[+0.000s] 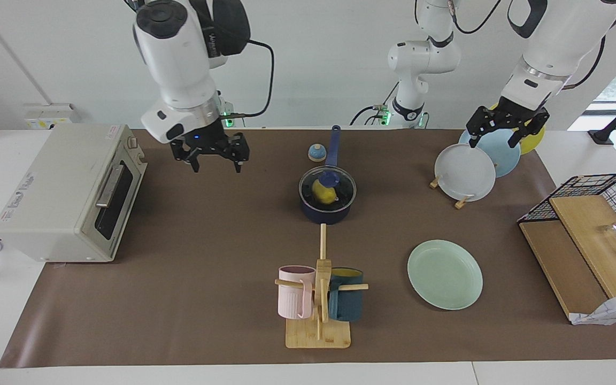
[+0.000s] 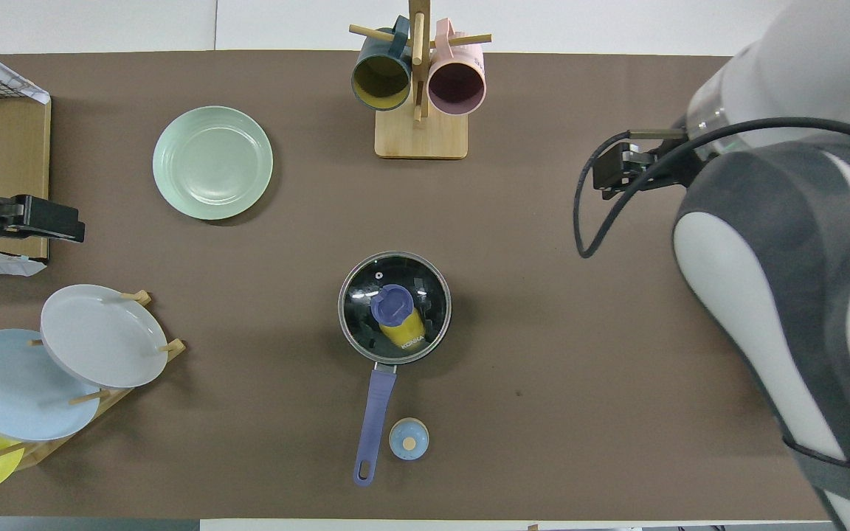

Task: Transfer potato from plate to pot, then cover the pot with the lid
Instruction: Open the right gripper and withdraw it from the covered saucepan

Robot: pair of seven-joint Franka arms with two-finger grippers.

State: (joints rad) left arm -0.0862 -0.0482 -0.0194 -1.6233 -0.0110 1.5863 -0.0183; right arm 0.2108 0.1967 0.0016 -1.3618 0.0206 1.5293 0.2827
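Note:
The dark navy pot [image 1: 327,215] [image 2: 377,402] stands mid-table, its long handle pointing toward the robots. The glass lid [image 1: 330,178] [image 2: 392,304] with a blue knob lies on the pot. Through the glass I see the yellow potato [image 1: 323,194] [image 2: 406,332] inside. The mint-green plate [image 1: 445,274] [image 2: 212,162] lies bare, farther from the robots, toward the left arm's end. My right gripper [image 1: 216,164] hangs open and holds nothing, over bare mat between the toaster oven and the pot. My left gripper [image 1: 493,140] hangs open and holds nothing near the plate rack.
A toaster oven [image 1: 67,192] sits at the right arm's end. A mug tree [image 1: 318,299] [image 2: 419,81] with a pink and a teal mug stands farther out than the pot. A small bell [image 1: 316,153] [image 2: 409,439], a plate rack [image 1: 466,172] [image 2: 100,335] and a wire basket [image 1: 591,224] are also here.

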